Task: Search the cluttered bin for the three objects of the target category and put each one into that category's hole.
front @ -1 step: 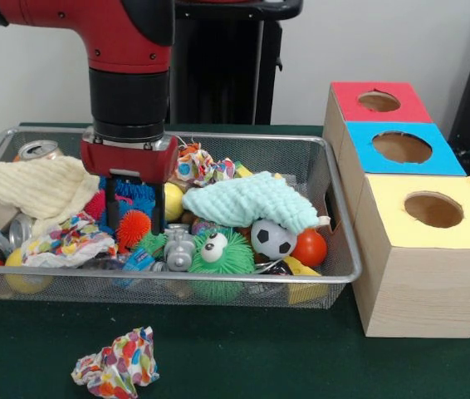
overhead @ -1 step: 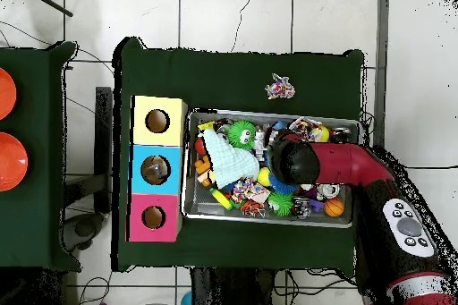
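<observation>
We are working from the front view, since the arm is hiding the gripper from overhead. At the bin's left end a cream cloth is lying over some cans, with a crumpled paper just below it.

Next, the gripper is reaching down into the clutter with its fingers spread apart and holding nothing. An orange spiky ball is sitting between them, low near the tips. We are treating that ball as the likely pick. We cannot tell whether either finger is touching it yet.

We are judging the ball to be light, soft and squashy. Its rubbery spikes will probably give under pressure, so the jaws should close across its middle, deep enough to catch the core rather than only the spikes.

Further right, a green ball with eyes is lying near the front rim, beside a mint cloth and a soccer ball. Beyond the bin, the red hole, blue hole and yellow hole are waiting, well apart from the gripper.
</observation>
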